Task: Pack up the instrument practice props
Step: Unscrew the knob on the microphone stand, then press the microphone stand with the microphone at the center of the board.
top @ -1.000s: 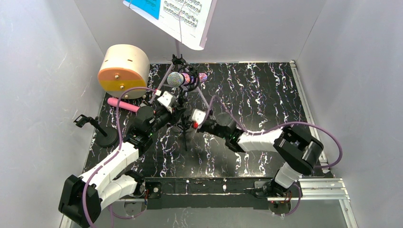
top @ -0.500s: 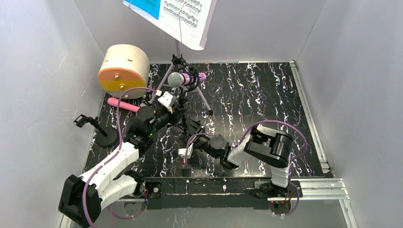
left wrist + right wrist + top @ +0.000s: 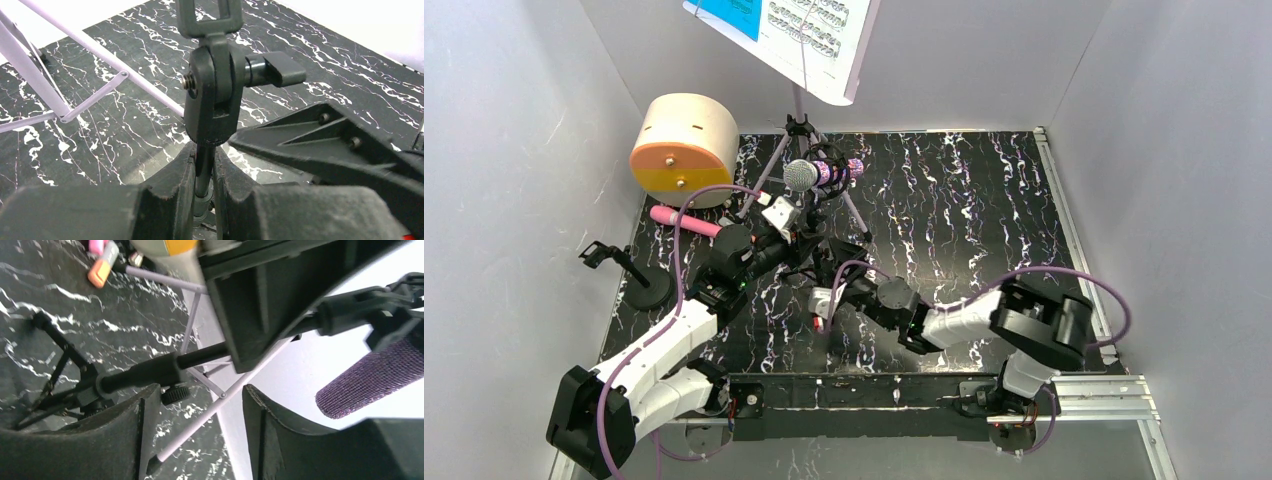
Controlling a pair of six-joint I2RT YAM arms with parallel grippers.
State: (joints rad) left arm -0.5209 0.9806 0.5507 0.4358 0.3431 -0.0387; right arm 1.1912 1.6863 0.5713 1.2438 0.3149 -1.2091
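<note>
— What's nearest?
— A metal rail [image 3: 1084, 392] along the near edge, with both arm bases by it. Beyond that is the table [image 3: 964, 200], glossy black with white marble veins.
— And the arms?
— The right gripper [image 3: 200, 395] is held up in the air near the middle of the table. Its fingers are apart and pinch nothing, and the black pole of the tripod mic [image 3: 801, 175] crosses just ahead of them. The left gripper [image 3: 204, 170] is clamped on that thin pole, right under the swivel joint.
— So where's the mic?
— Mid-table on its tripod, with the mesh head on top pointing left (purple body behind it, in the ring mount). I can't tell whether it stands quite plumb.
— Further back?
— A small black stand [image 3: 646, 290] on a round base is at the left edge. Past it the pink handheld microphone [image 3: 682, 219] lies flat, near a cream drum-shaped box [image 3: 682, 148] with an orange face in the far left corner. The lilac music stand [image 3: 799, 100] has its legs on the table's far side. It carries the sheet music [image 3: 809, 30], blue page left, white right.
— The room?
— Plain white walls [image 3: 514, 150] on three sides.
</note>
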